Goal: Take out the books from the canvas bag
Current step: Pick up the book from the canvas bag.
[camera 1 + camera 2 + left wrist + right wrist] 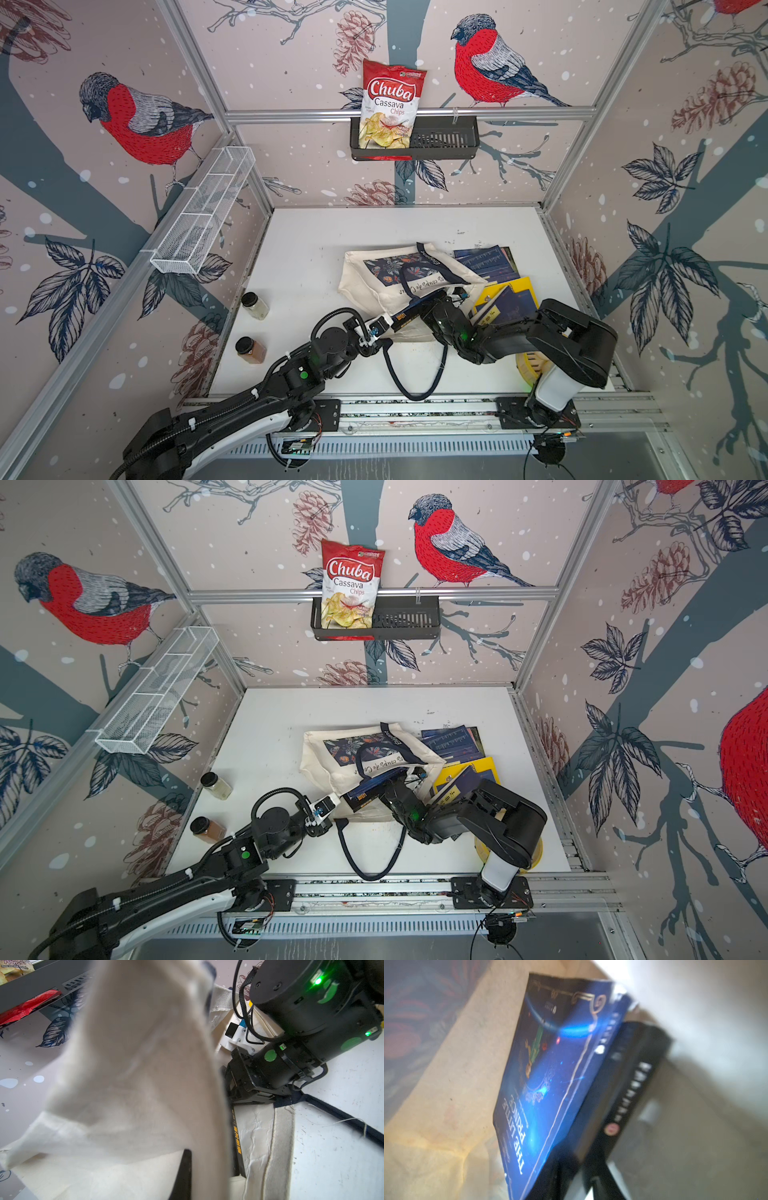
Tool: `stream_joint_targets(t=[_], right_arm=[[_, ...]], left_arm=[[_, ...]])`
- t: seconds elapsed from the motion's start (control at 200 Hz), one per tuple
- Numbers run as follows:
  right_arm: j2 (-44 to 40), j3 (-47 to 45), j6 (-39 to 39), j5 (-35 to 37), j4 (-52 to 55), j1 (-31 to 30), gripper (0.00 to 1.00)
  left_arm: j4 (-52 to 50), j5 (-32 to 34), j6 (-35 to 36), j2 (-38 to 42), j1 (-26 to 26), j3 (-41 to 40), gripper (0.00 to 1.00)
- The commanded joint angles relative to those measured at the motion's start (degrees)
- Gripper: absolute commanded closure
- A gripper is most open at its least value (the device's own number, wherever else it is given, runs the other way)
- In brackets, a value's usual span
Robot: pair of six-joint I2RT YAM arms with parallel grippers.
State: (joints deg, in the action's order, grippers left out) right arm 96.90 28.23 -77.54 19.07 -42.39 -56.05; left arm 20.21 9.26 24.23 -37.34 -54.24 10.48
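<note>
The cream canvas bag point(374, 282) point(328, 762) lies on its side mid-table, mouth toward the front right. My left gripper point(384, 323) is shut on the bag's rim cloth point(135, 1064), which drapes over one finger point(185, 1172). My right gripper point(428, 305) point(581, 1172) reaches into the mouth, its fingers closing on the end of a dark book point(623, 1088) point(409, 316) beside the blue "The Little Prince" point(550, 1064). Outside the bag, navy books point(486, 259) and yellow-and-navy books point(509, 301) lie at the right.
Two spice jars point(255, 305) point(250, 350) stand at the table's left edge. A navy handle loop point(415, 374) trails toward the front. A yellow round object point(534, 365) sits under the right arm. A chips bag point(388, 104) sits in a black wall basket point(449, 137); a white wire shelf point(203, 212) hangs left.
</note>
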Motion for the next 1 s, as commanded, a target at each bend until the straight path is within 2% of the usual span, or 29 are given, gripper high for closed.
stream_joint_targets(t=[0.0,0.28,0.385,0.48,0.8,0.996], right_arm=[[1.1,1.4,3.3,-0.9,-4.3,0.8,0.8],[0.0,1.3,4.1,-2.8,-5.7,1.6,0.91],[-2.6,0.6,3.0,-4.0,-4.0,0.9,1.0],[-6.7,-0.2,2.7,-5.1,-1.3,0.4,1.0],[-23.8,4.3,9.2,4.2,26.6,-4.4,1.0],[-32.8,4.8,12.4,7.0,32.4,-4.9,1.0]], left_arm=[[4.5,-0.9,0.6,0.3,0.0,0.1,1.0],[4.7,-0.9,0.6,0.6,0.0,-0.1,1.0],[4.5,-0.8,0.6,0.7,-0.1,0.0,1.0],[4.5,-0.5,0.5,0.6,-0.1,0.0,1.0],[4.9,1.7,-1.4,0.2,-0.1,0.6,1.0],[5.5,4.6,-2.4,-0.4,-0.1,1.1,1.0]])
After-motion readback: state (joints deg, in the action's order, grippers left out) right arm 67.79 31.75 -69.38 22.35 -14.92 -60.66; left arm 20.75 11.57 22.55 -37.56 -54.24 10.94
